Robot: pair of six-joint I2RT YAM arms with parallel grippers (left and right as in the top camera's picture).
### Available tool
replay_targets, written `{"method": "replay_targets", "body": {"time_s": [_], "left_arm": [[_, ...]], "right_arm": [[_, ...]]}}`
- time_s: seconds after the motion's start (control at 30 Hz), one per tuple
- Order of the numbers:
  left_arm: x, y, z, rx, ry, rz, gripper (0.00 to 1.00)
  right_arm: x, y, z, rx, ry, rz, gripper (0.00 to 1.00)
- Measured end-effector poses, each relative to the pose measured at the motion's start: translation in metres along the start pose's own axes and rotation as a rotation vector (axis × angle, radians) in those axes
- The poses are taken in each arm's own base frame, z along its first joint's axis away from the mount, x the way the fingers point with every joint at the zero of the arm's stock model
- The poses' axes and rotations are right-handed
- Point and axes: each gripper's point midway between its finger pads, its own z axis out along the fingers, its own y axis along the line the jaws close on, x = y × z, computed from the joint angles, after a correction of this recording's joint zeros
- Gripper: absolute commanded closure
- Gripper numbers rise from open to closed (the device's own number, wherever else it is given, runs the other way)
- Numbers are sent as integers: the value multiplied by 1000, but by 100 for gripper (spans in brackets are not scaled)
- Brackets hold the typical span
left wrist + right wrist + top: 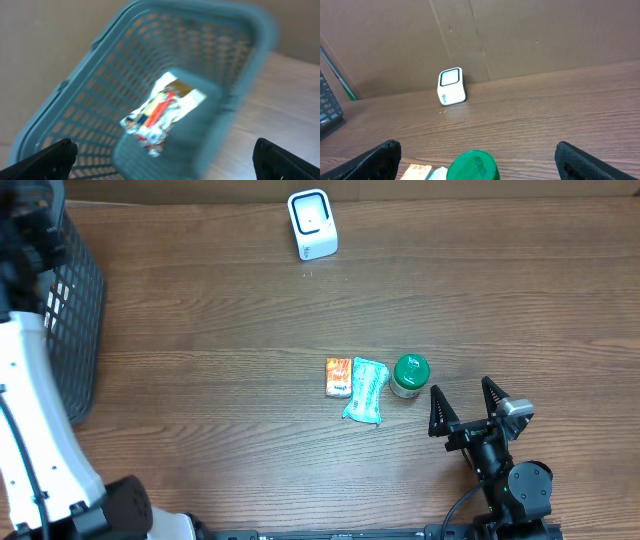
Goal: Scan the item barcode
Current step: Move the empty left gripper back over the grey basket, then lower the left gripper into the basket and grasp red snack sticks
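- Scanner (pixel 312 223): white, upright, with a dark-framed window on its face. It stands at the far edge of the tabletop (pixel 220 310), close to the cardboard (pixel 520 35) behind it and well apart from everything else.
- Items on the tabletop: three in a short row near the middle, toward the right.
  - Orange packet (pixel 339 377): lies flat at the left end of the row, edge to edge with the pouch.
  - Pouch (pixel 366 390): pale green, crinkled, lying flat in the middle of the row.
  - Jar (pixel 410 374): upright with a green lid, at the right end, just beside the pouch.
- Wrapper (pixel 160 112): white with red and yellow print, crumpled. It lies on the floor of the basket; the left wrist view is blurred, so no barcode can be made out.
- Basket (pixel 75 310): grey-blue plastic mesh at the left edge of the tabletop, partly out of the overhead view.
- Right gripper (pixel 462 388): fingers spread wide, holding nothing. It hovers well above the tabletop at the near right, higher than the jar, and faces the scanner.
- Left gripper (pixel 162 150): above the basket, looking down into it. Its fingers are spread wide and there is nothing between them.
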Motion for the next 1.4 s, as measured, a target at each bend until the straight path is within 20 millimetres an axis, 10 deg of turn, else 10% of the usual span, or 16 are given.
{"method": "replay_targets", "body": {"time_s": [0.43, 0.93, 1.4], "left_arm": [[52, 88, 109, 88, 179, -111, 0], [145, 45, 256, 273, 398, 54, 0], [181, 22, 313, 348, 406, 128, 1]], "right_arm": [[0, 0, 0, 0, 0, 0, 0], [0, 0, 0, 0, 0, 0, 0], [0, 0, 0, 0, 0, 0, 0]]}}
